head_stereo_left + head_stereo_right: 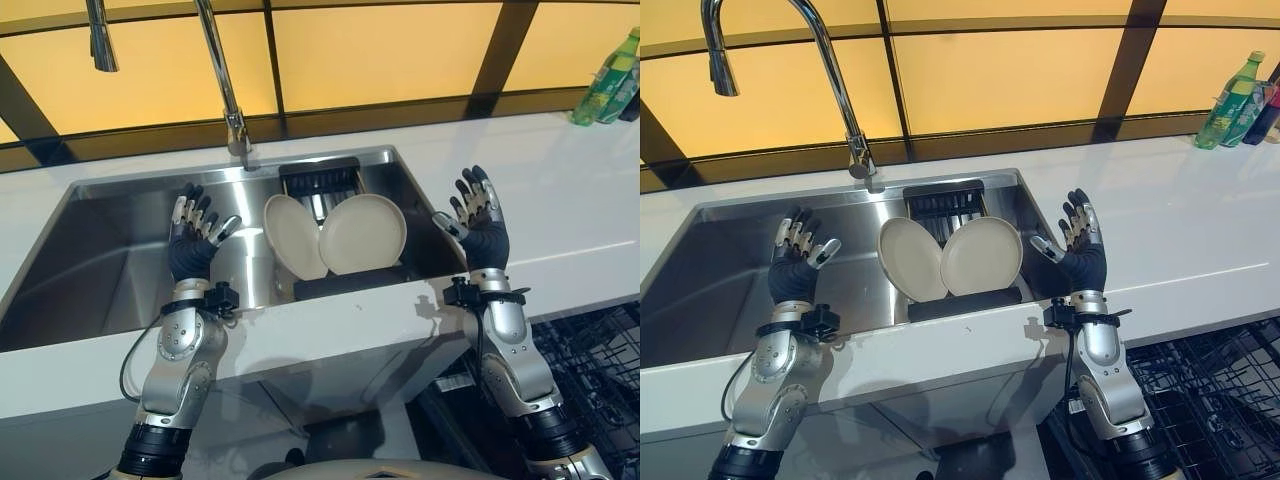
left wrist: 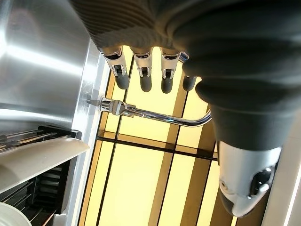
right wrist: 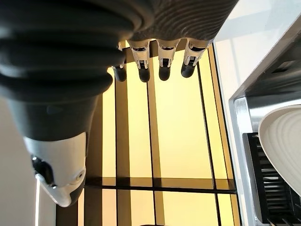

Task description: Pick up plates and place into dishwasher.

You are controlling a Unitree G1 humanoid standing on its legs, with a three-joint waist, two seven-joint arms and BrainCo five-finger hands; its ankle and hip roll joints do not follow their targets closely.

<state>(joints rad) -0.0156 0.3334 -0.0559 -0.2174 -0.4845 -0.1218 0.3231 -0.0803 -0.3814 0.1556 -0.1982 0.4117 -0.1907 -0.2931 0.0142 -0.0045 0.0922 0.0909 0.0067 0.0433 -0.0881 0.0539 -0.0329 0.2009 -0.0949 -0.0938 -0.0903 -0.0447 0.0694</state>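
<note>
2 cream plates (image 1: 345, 236) are stood on edge in a black rack (image 1: 345, 283) (inside the steel sink (image 1: 100, 260)). Each robot hand, left (image 1: 192, 240) and right (image 1: 478, 222), is held up open with nothing in it, one on each side of the plates.

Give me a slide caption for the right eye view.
Both open hands, left and right, raised beside two plates in the sink.

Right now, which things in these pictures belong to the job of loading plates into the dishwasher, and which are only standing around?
Belong to the job:
- left plate, upright in the black rack in the sink
- right plate, upright beside it
- dishwasher basket, lower right
- left hand and right hand, both open, holding nothing

Only standing around:
- faucet
- green bottle on the counter
</note>
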